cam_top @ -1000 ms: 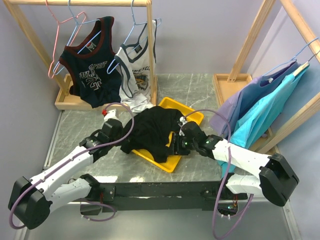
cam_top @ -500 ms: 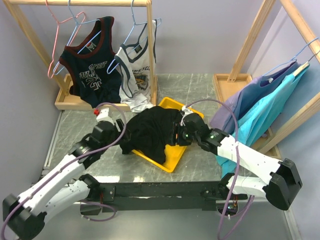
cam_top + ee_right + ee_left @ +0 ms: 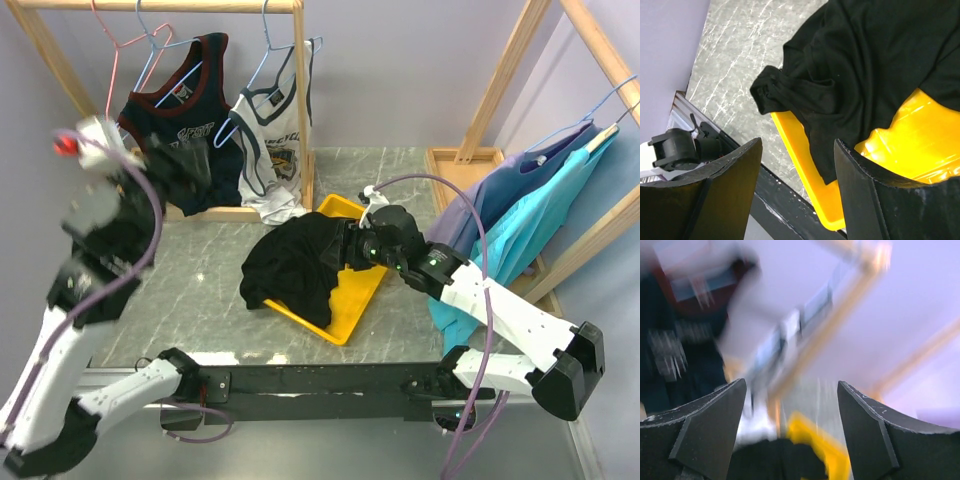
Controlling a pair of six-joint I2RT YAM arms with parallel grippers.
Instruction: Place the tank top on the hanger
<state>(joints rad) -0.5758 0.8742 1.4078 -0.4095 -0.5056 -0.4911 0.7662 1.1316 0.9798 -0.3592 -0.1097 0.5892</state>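
The black tank top lies crumpled, half on the yellow tray and half on the marble table. No gripper holds it. The pink hanger hangs bare at the left end of the wooden rack. My left gripper is raised high in front of the navy jersey; in the blurred left wrist view it is open and empty, with the tank top far below. My right gripper hovers over the top's right edge. Its jaws stand open above the tank top and the tray.
A navy jersey and a white jersey hang on light blue hangers from the back-left rack. A second wooden rack at the right holds purple and turquoise garments. The black arm-base rail runs along the near edge.
My left gripper opened and swung up and left from the tank top's left edge to the rack. My right gripper opened a little more and drew slightly back over the tray.
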